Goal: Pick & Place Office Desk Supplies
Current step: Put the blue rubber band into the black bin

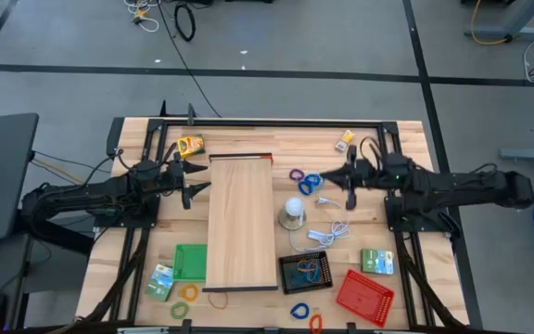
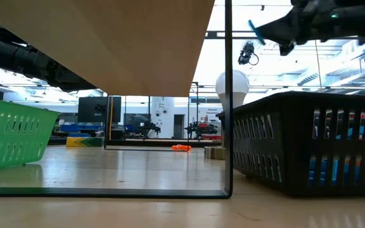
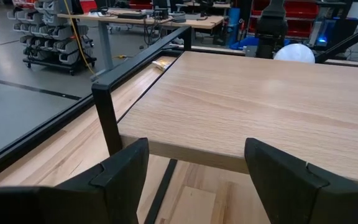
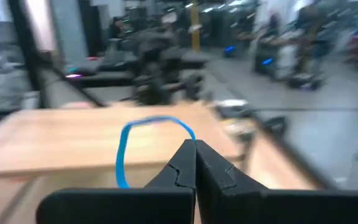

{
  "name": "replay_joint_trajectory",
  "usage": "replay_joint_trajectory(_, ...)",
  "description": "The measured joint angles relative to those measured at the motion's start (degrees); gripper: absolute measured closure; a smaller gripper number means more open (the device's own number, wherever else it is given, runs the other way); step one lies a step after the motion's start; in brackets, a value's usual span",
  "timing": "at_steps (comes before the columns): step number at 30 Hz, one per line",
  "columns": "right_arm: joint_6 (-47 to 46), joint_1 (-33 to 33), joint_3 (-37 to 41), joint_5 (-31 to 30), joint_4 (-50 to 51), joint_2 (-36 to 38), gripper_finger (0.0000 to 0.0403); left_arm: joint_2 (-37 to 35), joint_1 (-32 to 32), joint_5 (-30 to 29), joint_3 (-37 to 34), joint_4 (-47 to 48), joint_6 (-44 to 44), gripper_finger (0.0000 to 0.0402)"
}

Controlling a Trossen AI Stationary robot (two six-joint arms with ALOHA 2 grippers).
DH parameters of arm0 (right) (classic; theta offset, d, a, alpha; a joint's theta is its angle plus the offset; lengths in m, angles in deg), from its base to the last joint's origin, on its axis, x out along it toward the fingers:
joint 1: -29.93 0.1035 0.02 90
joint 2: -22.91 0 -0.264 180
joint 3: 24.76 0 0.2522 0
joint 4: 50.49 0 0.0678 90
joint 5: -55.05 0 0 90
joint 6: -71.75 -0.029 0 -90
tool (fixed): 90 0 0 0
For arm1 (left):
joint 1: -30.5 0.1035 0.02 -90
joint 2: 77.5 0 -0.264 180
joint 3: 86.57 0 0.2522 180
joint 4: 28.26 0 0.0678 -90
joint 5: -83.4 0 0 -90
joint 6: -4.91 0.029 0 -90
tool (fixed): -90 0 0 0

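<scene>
Dangling blue band point(image 4: 129, 149) in right tool point(image 4: 194, 163)

right wrist view smeared, blue loop point(image 4: 154, 146) perhaps pinched at gripper point(image 4: 194, 163), wooden board point(image 2: 116, 41) cut off

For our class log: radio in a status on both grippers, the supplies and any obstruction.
Right gripper shut on blue band, raised beside the board. Left gripper open, empty, facing the board's other edge. The board stands between the arms.
</scene>
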Motion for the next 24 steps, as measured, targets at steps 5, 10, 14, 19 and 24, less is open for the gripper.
replay_joint_trajectory(5, -5.2, 9.0, 0.5, -0.9, 3.6, -0.3, 0.0403, 0.0, 0.0, 0.0, 0.0, 0.1, 0.0, 0.0129)
replay_joint_trajectory(10, -11.3, 18.3, 0.6, -1.1, 3.7, -2.6, 0.0403, 0.0, 0.0, 0.0, 0.0, 0.1, 0.0, 0.0129)
replay_joint_trajectory(14, -17.4, 25.3, 0.6, -4.4, 3.5, -6.1, 0.0403, 0.0, 0.0, 0.0, 0.0, 0.1, 0.1, 0.0129)
replay_joint_trajectory(19, -23.6, 32.4, 0.6, -10.5, -0.9, -13.5, 0.0403, 0.0, 0.0, 0.0, 0.0, 0.2, 0.2, 0.0129)
replay_joint_trajectory(24, -28.4, 36.4, 0.6, -12.2, -8.1, -22.9, 0.0403, 0.0, 0.0, 0.0, 0.0, 0.6, 0.2, 0.0129)
